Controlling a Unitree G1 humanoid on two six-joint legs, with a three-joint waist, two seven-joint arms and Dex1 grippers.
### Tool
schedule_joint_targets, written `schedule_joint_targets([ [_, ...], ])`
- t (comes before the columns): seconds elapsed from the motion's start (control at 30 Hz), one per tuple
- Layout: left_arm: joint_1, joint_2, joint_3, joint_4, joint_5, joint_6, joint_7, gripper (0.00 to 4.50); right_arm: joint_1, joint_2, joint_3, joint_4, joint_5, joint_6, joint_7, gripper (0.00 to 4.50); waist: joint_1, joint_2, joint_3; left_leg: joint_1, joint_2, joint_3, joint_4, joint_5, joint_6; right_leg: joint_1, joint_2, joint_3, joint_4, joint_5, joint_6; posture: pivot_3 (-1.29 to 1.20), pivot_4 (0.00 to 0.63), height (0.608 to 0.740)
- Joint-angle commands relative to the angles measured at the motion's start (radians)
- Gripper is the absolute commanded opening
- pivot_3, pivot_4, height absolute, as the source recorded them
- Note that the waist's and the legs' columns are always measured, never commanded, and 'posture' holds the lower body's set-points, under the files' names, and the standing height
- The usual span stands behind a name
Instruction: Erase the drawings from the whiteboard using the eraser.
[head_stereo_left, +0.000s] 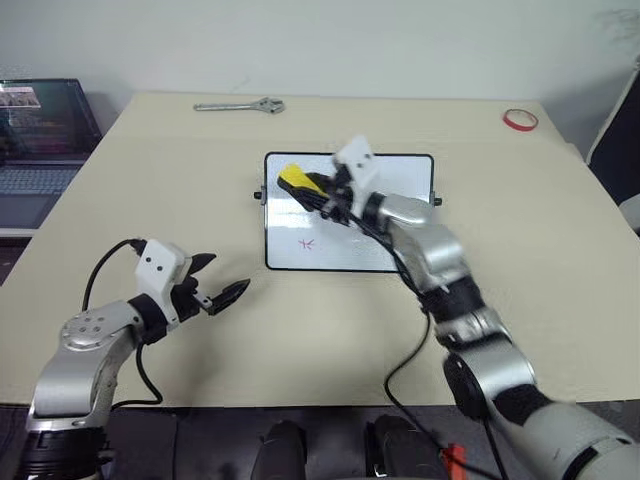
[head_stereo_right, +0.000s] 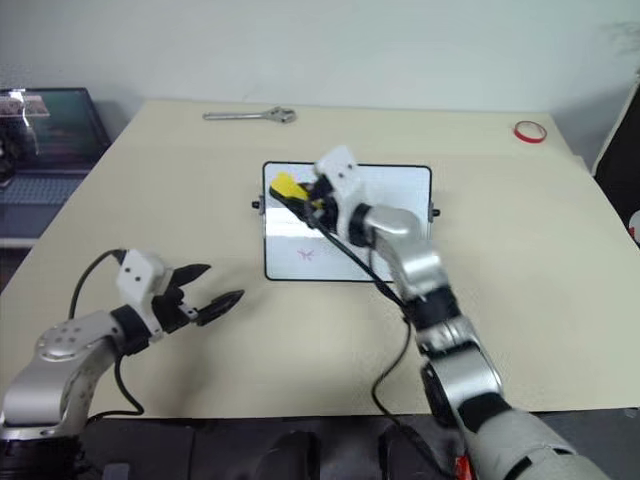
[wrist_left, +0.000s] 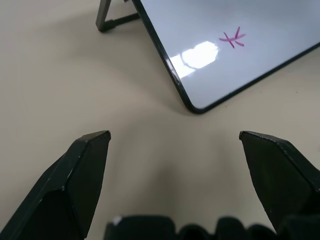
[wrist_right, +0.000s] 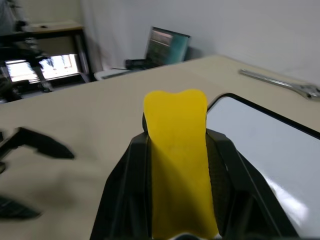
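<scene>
On the tan table (head_stereo_left: 520, 260), as the left eye view has it, one whiteboard (head_stereo_left: 400, 215) sits propped on its stand near the middle, and the right gripper (head_stereo_left: 322, 196) reaches over its far-left corner with its jaws clamped on the single yellow eraser (head_stereo_left: 292, 178). One red-pink drawing (head_stereo_left: 308, 244) shows on the board's near-left part; I can count no other marks from here, and the arm covers part of the surface. The left gripper (head_stereo_left: 222, 285) hangs over bare table well short of the board, jaws spread and holding nothing. One wrench (head_stereo_left: 240, 105) lies at the far edge, one red tape ring (head_stereo_left: 520, 120) at the far right corner, one laptop (head_stereo_left: 40, 130) off to the left.

The right eye view gives the same layout and the same counts.

In the left wrist view, the two black fingers (wrist_left: 80, 175) stand wide apart, with the board's corner and the star-like mark ahead of them.

In the right wrist view, the eraser stands pinched between both fingers, above the board's edge.

I judge the wiping step is in hand: the eraser is gripped but not on the mark. Next, it needs bringing toward the near side, setting flat on the star and rubbing across it.
</scene>
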Motion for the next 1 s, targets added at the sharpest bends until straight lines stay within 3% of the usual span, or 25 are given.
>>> schedule_joint_targets([
  [0.03, -0.005, 0.011, 0.007, -0.048, -0.017, -0.022, -0.028, 4.50, 0.140, -0.066, -0.020, -0.280, 0.080, 0.150, -0.018, 1.10, 0.002, 0.000, 0.000, 0.000, 0.000, 0.000, 0.000, 0.000, 0.000, 0.000, 0.000, 0.000, -0.001, 0.000, 0.000, 0.00, 0.150, 0.740],
  [0.2, -0.032, 0.003, -0.004, -0.042, -0.012, -0.029, -0.030, 4.50, 0.363, -0.208, -0.080, -0.488, 0.102, 0.145, -0.027, 1.10, -0.002, 0.001, 0.001, 0.005, -0.002, 0.002, 0.001, 0.001, 0.001, 0.003, 0.001, 0.001, 0.004, 0.000, -0.001, 0.00, 0.150, 0.740],
  [0.33, -0.032, 0.007, -0.009, -0.046, -0.019, -0.046, -0.061, 4.50, 0.515, -0.351, -0.062, -0.531, -0.001, 0.012, -0.023, 1.10, -0.006, 0.001, 0.001, 0.006, -0.002, 0.006, 0.001, 0.001, 0.001, 0.004, 0.004, 0.002, 0.004, 0.000, -0.001, 0.00, 0.150, 0.740],
  [0.57, 0.011, 0.015, 0.008, 0.010, 0.002, -0.119, -0.116, 4.50, 0.648, -0.360, -0.054, -0.525, 0.006, -0.093, -0.043, 1.10, -0.016, 0.001, 0.000, 0.007, -0.002, 0.009, 0.000, 0.001, 0.001, 0.003, 0.005, 0.004, 0.003, 0.000, -0.001, 0.00, 0.150, 0.740],
  [1.0, 0.081, 0.009, 0.051, 0.022, 0.005, -0.173, -0.093, 4.50, 0.531, -0.320, 0.050, -0.476, 0.018, -0.148, -0.015, 1.10, -0.014, 0.000, 0.000, 0.006, -0.001, 0.008, 0.001, 0.001, 0.001, 0.004, 0.004, 0.003, 0.003, -0.001, -0.001, 0.00, 0.150, 0.740],
])
